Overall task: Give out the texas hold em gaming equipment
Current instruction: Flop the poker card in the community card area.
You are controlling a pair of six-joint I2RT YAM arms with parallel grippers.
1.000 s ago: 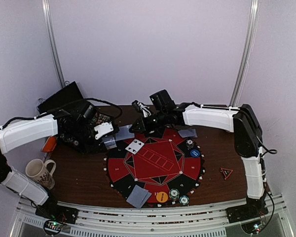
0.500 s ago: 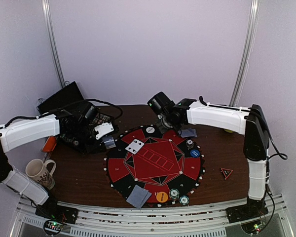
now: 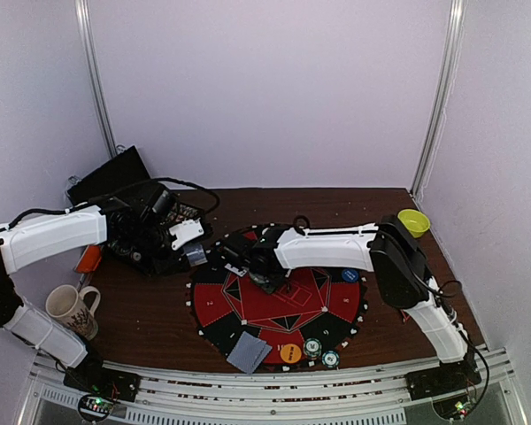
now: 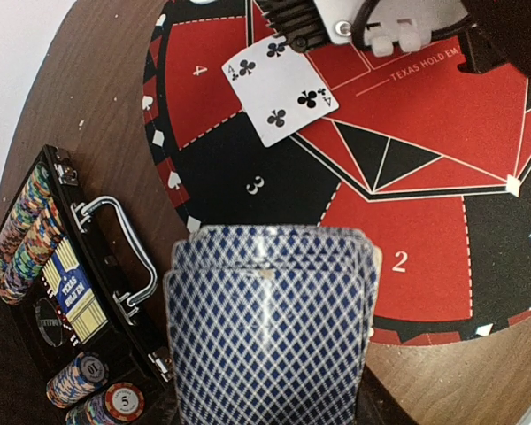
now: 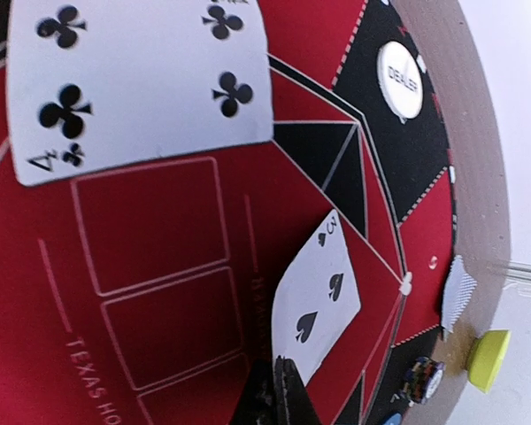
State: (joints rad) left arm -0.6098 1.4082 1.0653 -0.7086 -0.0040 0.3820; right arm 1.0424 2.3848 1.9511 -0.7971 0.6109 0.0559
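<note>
My left gripper [image 3: 193, 251] is shut on a deck of blue-diamond-backed cards [image 4: 270, 319], which hides its fingers in the left wrist view. It hovers at the left rim of the red and black Texas Hold'em mat [image 3: 214, 308]. My right gripper [image 5: 288, 390] is shut on the corner of a three of spades [image 5: 323, 288], held low over the mat's centre boxes [image 3: 265, 279]. A four of clubs [image 5: 142, 80] lies face up on the mat just beside it [image 4: 281, 88]. Also on the mat are a white dealer button [image 5: 399, 80], a blue button [image 3: 350, 275], an orange button [image 3: 290, 352], chip stacks [image 3: 312, 347] and face-down cards [image 3: 248, 351].
An open black chip case [image 4: 62, 283] with rows of chips sits left of the mat under my left arm. A white mug [image 3: 71, 308] stands near the front left. A yellow bowl [image 3: 413, 221] is at the back right. My right arm stretches across the mat's far half.
My right arm swung from the mat's far edge down to its centre-left, carrying the card. The left arm and its deck stayed still.
</note>
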